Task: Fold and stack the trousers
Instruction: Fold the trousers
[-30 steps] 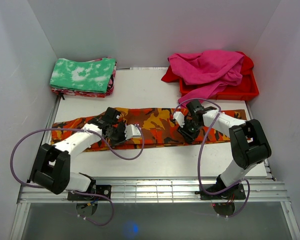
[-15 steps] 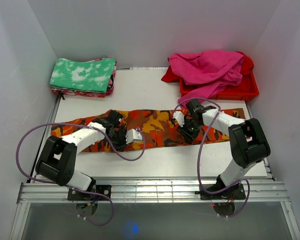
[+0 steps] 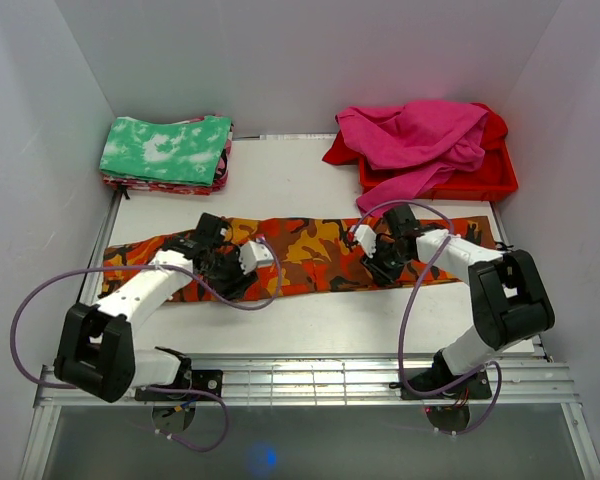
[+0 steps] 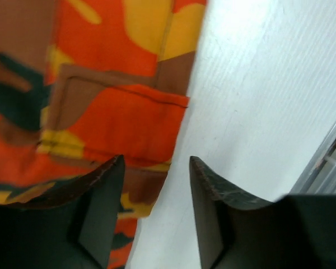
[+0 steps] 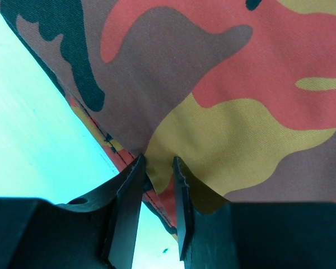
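The camouflage trousers [image 3: 310,245] lie stretched flat from left to right across the white table [image 3: 310,320]. My left gripper [image 3: 230,280] hovers over their near edge, left of centre. In the left wrist view this gripper [image 4: 157,165] is open with nothing between its fingers; one finger [image 4: 101,202] is above the trousers [image 4: 112,84] and the other above bare table [image 4: 257,84]. My right gripper [image 3: 382,272] sits on the near edge, right of centre. The right wrist view shows it [image 5: 157,165] part open at the edge of the trousers [image 5: 241,84].
A folded green-and-white stack [image 3: 165,152] sits at the back left corner. At the back right stands a red tray [image 3: 485,182] with magenta garments [image 3: 415,135] piled in it and spilling over its front. White walls enclose three sides, and a metal rail [image 3: 300,380] runs along the near edge.
My left gripper has opened, let go of the trousers, and shifted left. The right gripper has narrowed and moved slightly right.
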`<state>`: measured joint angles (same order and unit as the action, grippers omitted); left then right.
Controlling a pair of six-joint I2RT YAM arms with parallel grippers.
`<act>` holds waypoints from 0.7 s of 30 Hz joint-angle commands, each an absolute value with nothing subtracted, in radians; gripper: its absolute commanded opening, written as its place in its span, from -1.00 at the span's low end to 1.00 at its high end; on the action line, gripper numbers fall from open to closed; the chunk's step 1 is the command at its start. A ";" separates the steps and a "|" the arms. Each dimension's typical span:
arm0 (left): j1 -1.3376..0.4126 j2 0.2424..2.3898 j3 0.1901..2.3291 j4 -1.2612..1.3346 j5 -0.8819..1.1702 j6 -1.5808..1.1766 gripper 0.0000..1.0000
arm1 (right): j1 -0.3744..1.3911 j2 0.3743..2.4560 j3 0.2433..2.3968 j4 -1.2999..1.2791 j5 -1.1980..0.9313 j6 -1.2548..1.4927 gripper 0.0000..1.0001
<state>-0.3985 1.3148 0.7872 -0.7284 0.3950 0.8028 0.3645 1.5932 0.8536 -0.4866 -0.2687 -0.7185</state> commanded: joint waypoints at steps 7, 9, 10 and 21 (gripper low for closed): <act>0.129 1.354 0.986 -0.738 0.383 0.535 0.30 | 0.296 1.603 0.681 -0.617 0.034 -0.850 -0.28; 0.193 1.411 0.991 -0.729 0.365 0.523 0.31 | 0.291 1.594 0.727 -0.641 0.000 -0.839 0.03; 0.228 1.431 0.989 -0.724 0.330 0.523 0.30 | 0.291 1.592 0.759 -0.653 -0.036 -0.830 0.19; 0.419 1.718 0.949 -0.698 0.227 0.526 0.00 | 0.265 1.828 0.879 -0.637 0.021 -0.788 0.50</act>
